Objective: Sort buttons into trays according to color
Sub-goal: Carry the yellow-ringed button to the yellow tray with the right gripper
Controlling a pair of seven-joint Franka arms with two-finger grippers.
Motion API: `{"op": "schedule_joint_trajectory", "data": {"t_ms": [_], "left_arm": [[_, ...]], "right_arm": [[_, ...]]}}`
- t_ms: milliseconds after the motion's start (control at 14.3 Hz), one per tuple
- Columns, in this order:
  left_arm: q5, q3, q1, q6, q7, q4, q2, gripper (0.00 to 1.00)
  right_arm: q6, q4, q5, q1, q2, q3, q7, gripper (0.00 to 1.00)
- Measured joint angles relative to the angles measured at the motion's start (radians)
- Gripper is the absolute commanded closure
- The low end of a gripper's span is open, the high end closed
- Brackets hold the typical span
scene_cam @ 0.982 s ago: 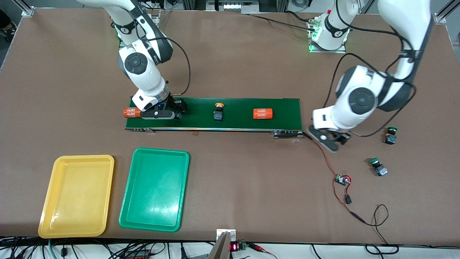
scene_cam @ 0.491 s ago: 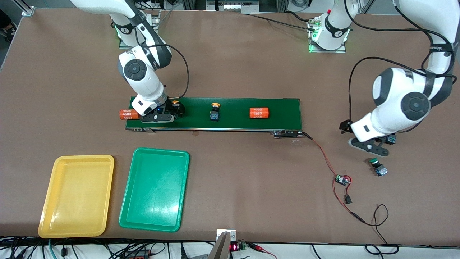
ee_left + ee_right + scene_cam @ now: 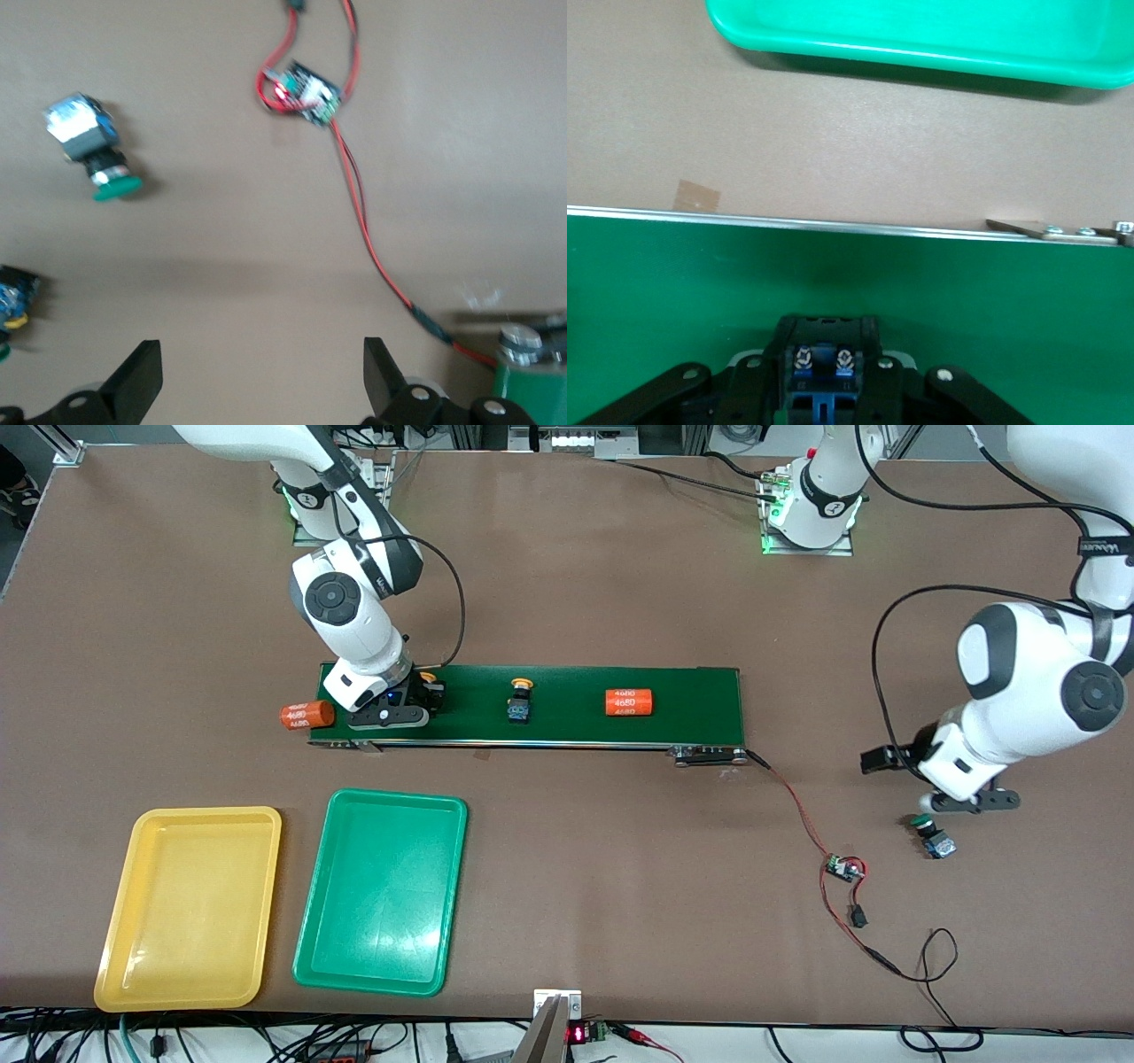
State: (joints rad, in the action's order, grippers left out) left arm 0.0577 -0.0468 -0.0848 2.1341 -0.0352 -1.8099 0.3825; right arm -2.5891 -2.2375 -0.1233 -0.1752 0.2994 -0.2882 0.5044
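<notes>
1. Yellow tray [image 3: 188, 908] and green tray [image 3: 381, 892]: both shallow glossy plastic rectangles with rounded corners and raised rims, side by side near the front camera at the right arm's end of the table. Neither holds anything. The green tray's rim [image 3: 921, 40] also shows in the right wrist view.
2. Conveyor belt [image 3: 567, 707]: long, flat, matte dark-green strip with a metal edge rail, farther from the camera than the trays.
3. On the belt: one yellow-capped button [image 3: 520, 700] around mid-belt, mushroom cap on a black-and-blue body; an orange cylinder with white print [image 3: 628, 702] lying on its side, toward the left arm's end.
4. A second orange cylinder [image 3: 306, 716] is tipping over the belt's end at the right arm's side.
5. Right gripper [image 3: 423, 701]: down on the belt at that same end, fingers clamped on another yellow-capped button [image 3: 431, 680]; the right wrist view shows its blue-and-black body [image 3: 822, 365] between the fingers.
6. Left gripper [image 3: 262, 381]: fingers apart, nothing between them, hanging over bare table at the left arm's end.
7. Green-capped button [image 3: 932, 836] lies tipped over on the table just beside the left gripper, nearer the camera. A second green-capped button [image 3: 12, 305] is only partly visible at the edge of the left wrist view.
8. Small circuit board [image 3: 846, 867] with thin red and black wires [image 3: 793, 806] running to the belt's end; matte brown table [image 3: 620, 886].
</notes>
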Motion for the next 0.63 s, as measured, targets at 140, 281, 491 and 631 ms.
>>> {"op": "schedule_joint_trajectory", "data": {"t_ms": [140, 281, 491, 631], "left_arm": [[0.001, 0.014, -0.009, 0.0, -0.006, 0.065, 0.066, 0.0], [0.001, 0.017, -0.014, 0.002, -0.054, 0.108, 0.12, 0.0], [0.001, 0.032, -0.018, 0.003, -0.142, 0.14, 0.146, 0.0], [0.001, 0.044, -0.019, 0.002, -0.19, 0.143, 0.147, 0.0]], "right_arm": [[0.0, 0.005, 0.0, 0.0, 0.0, 0.009, -0.004, 0.95], [0.018, 0.035, -0.001, 0.0, -0.001, 0.022, -0.012, 0.95], [0.17, 0.15, -0.002, 0.0, -0.009, 0.05, -0.078, 0.95], [0.27, 0.241, -0.002, 0.002, -0.014, 0.083, -0.143, 0.94]]}}
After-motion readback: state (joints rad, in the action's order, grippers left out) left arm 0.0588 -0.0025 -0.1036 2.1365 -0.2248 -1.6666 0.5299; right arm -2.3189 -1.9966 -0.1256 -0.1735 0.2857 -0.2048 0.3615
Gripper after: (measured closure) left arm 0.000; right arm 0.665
